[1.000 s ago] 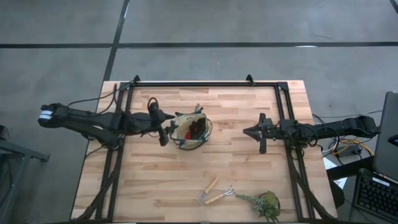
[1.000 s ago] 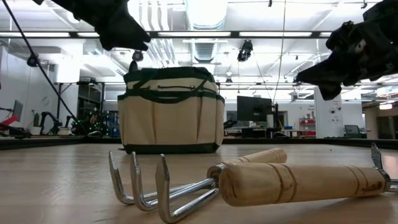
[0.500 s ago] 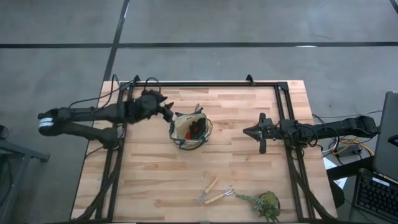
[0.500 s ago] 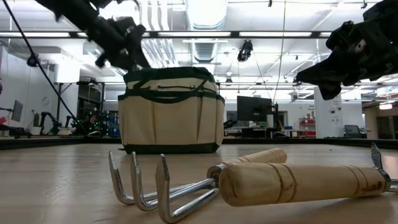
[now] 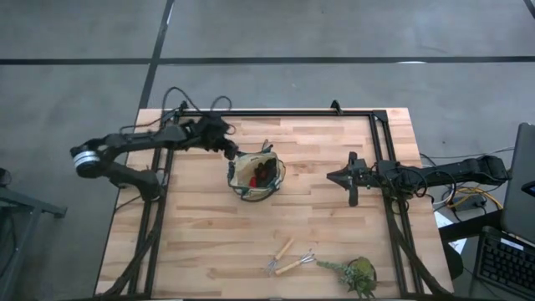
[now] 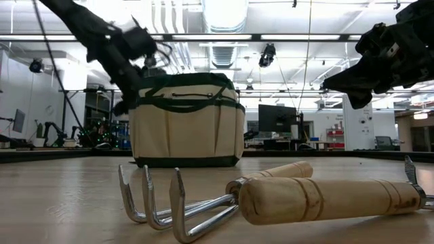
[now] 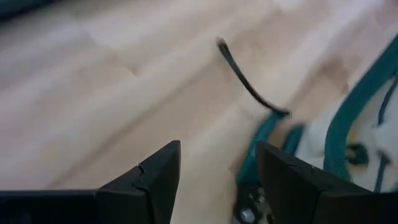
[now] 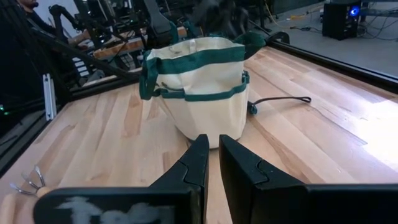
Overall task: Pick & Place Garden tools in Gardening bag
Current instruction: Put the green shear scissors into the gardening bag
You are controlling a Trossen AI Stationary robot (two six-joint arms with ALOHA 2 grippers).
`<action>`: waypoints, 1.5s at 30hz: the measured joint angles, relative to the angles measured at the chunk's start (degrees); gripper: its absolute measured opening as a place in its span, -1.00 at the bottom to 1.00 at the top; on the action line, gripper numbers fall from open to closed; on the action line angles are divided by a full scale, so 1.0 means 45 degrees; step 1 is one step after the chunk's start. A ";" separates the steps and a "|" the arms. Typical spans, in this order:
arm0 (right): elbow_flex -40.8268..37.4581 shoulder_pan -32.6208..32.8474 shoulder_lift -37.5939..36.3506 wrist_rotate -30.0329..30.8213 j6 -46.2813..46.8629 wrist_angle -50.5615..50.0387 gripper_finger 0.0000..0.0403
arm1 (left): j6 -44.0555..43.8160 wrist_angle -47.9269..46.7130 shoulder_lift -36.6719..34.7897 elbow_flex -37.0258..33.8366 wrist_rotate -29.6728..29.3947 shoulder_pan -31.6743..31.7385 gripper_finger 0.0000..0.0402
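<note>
I counted one bag [image 5: 256, 174] mid-bench and two forks [image 5: 288, 259] near the front edge. Only from above I saw red inside. Left tool [image 5: 229, 149] gaped empty beside it; right tool [image 5: 334, 177] was closed, empty.

The tan, green-rimmed gardening bag [image 5: 256, 176] stands upright mid-table; two wooden-handled forks [image 5: 289, 259] lie close together, near the edge.

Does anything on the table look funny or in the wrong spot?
A little. Two wooden-handled rakes lie crossed beside the leafy plant clump at the table's near edge, far from the gardening bag where they belong. Nothing looks spilled or broken.
</note>
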 joint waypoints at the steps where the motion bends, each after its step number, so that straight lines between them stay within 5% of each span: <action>1: 0.0000 0.0004 0.0000 -0.0005 -0.0016 -0.0008 -0.83 | -0.0011 0.0155 0.0339 0.0000 0.0355 -0.0005 0.04; 12: 0.0000 0.0000 0.0000 -0.0013 -0.0039 -0.0081 -0.83 | 0.0156 0.0918 0.2813 0.0408 0.1959 -0.0063 0.04; 45: 0.0000 0.0002 0.0000 -0.0023 -0.0034 -0.0100 -0.83 | 0.0627 0.1519 0.2957 0.0291 0.2125 -0.0947 0.04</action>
